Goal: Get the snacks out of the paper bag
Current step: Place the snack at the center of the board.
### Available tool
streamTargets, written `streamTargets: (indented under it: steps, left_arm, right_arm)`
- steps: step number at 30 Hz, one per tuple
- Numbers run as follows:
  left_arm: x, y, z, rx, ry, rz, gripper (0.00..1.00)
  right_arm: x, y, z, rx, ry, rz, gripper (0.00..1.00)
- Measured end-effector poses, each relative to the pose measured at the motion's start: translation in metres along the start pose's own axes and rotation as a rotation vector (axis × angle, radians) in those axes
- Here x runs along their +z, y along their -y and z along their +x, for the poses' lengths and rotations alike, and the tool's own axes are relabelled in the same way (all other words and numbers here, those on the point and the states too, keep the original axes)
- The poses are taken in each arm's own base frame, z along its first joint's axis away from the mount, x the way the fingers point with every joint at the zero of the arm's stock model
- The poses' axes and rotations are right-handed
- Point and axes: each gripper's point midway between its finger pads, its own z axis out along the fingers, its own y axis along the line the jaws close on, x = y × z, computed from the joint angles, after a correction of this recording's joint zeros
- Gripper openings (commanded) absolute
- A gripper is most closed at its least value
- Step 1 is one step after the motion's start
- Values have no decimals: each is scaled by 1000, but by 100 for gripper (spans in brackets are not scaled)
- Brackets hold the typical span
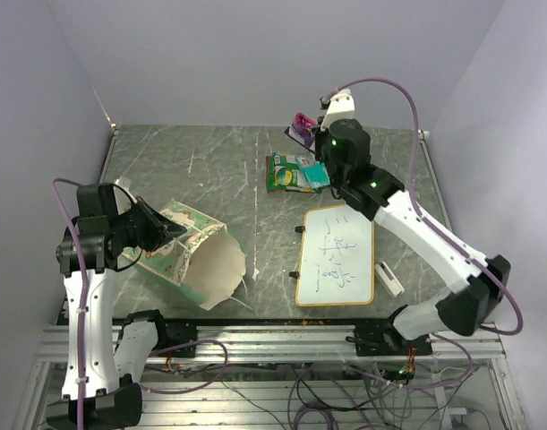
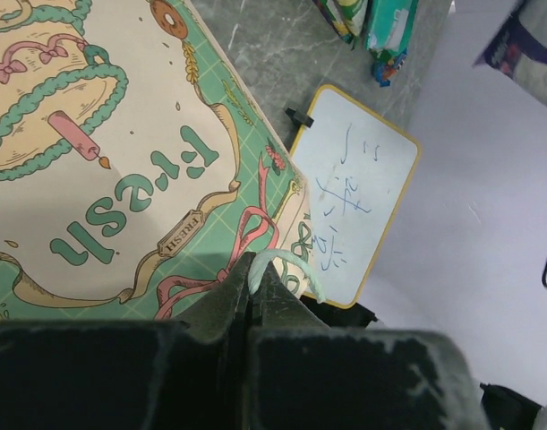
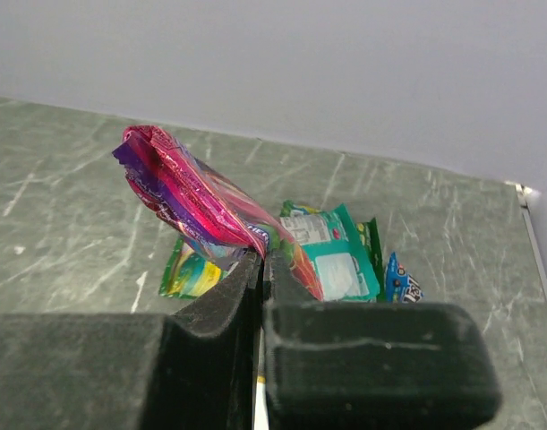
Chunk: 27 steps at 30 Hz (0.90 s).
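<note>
Gleaming pink and purple, one crinkled packet (image 3: 192, 202) hung pinched in the right pincer (image 3: 262, 260). One green packet (image 3: 188, 273), one teal packet (image 3: 336, 260) and one blue candy (image 3: 401, 279) lay below its tips. The left pincer (image 2: 252, 269) pinched one cream-and-green paper bag (image 2: 121, 161); its contents were hidden.

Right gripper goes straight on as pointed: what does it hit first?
Depth is unclear; I can't tell what it hits first beyond the purple packet the right gripper holds.
</note>
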Motion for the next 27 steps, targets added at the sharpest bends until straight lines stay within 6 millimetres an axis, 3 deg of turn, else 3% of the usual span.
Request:
streamTargets:
  steps: [9, 15, 27]
  left_arm:
    - [2, -1, 12, -26, -93, -7, 7]
    - [9, -1, 12, -36, -145, -7, 7]
    - [3, 13, 3, 34, -168, 16, 7]
  right_arm:
    - [73, 36, 61, -61, -161, 197, 0]
    - [102, 57, 99, -200, -243, 296, 0]
    - [124, 77, 114, -436, -252, 439, 0]
